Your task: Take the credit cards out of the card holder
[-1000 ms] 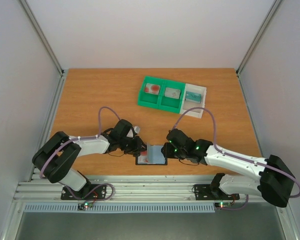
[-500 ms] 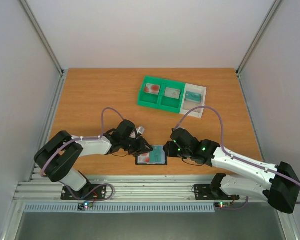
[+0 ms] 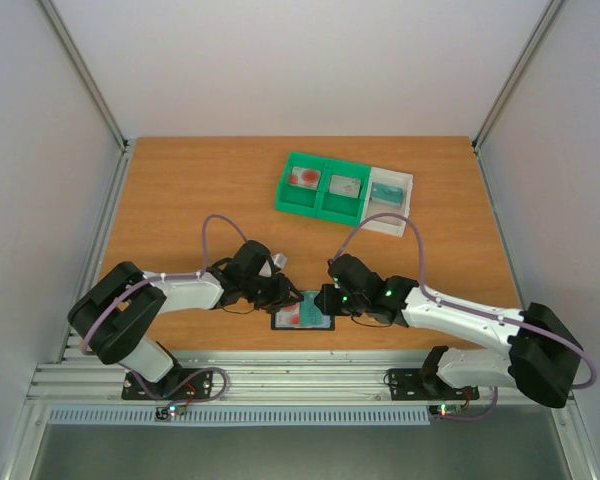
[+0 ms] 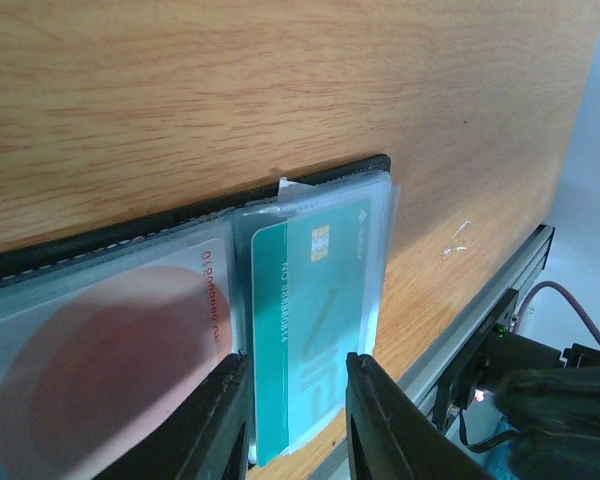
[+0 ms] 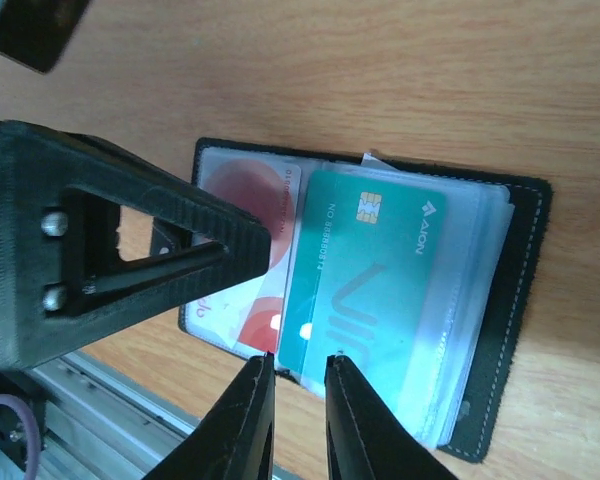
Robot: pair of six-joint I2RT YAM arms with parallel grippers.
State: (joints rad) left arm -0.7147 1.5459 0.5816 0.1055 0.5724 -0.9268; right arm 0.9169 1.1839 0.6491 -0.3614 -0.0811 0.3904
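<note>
I am looking at a wooden desk (image 3: 180, 200) sitting inside white walls (image 3: 300, 60), with metal posts (image 3: 83, 70) running up the far corners. A green tray (image 3: 285, 195) is lying near the middle of the desk's far edge, and a white tray (image 3: 390, 222) is sitting right against its right side. A metal rail (image 3: 310, 375) is running along the near edge, with a grey perforated strip (image 3: 240, 415) lying just in front of it.

teal card (image 5: 380, 270): "aion" with a small logo at its upper right. a line along its left edge starts "no", digits after it too small to trust. big pale letters across the middle, maybe "vip", not sure. whitish card (image 5: 245, 215): red characters along one edge, unreadable.
</note>
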